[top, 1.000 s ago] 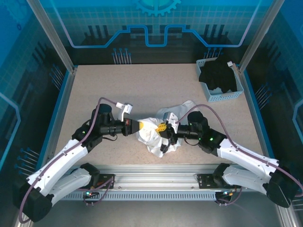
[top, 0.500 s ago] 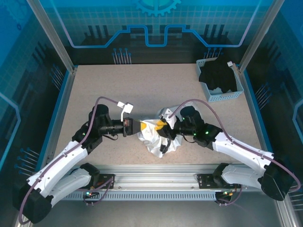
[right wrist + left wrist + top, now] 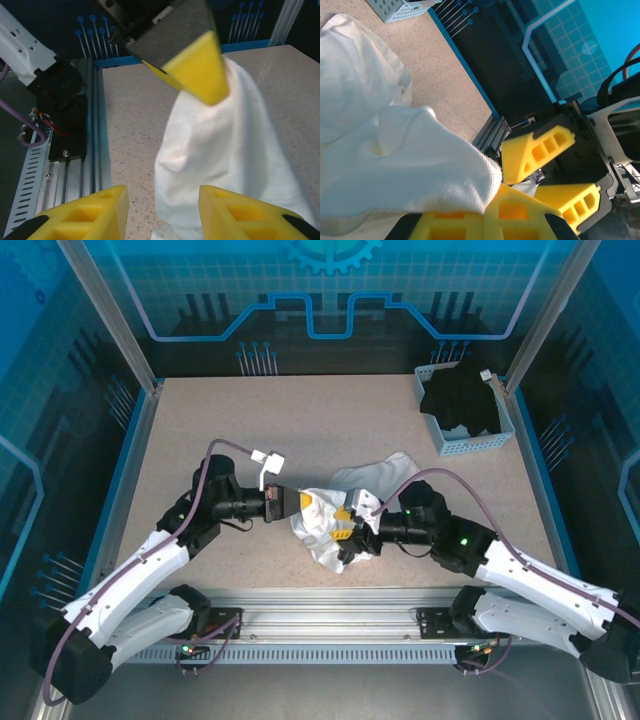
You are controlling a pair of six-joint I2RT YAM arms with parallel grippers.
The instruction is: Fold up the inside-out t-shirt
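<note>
The counter point(image 3: 300, 420) is a pale, speckled, stone-like slab with blue rails along its sides. The t-shirt point(image 3: 322, 538) lies near the middle of the counter's near edge, between the two arms. It is thin, soft white cotton, bunched into a crumpled heap, with one flatter flap spread out toward the far right. Part of the cloth is pulled up from the heap into a peaked fold.

In the far right corner stands a light blue plastic basket point(image 3: 466, 445) with lattice walls. A black garment point(image 3: 460, 400) is heaped in it and spills over the rim.

The left pincer point(image 3: 303, 503) is clamped on the top of the peaked fold, its yellow wedge-shaped fingers pressed together on the cloth. The right pincer point(image 3: 162, 196) has its ribbed yellow fingers apart, with the hanging cloth just beyond the gap and nothing gripped.
</note>
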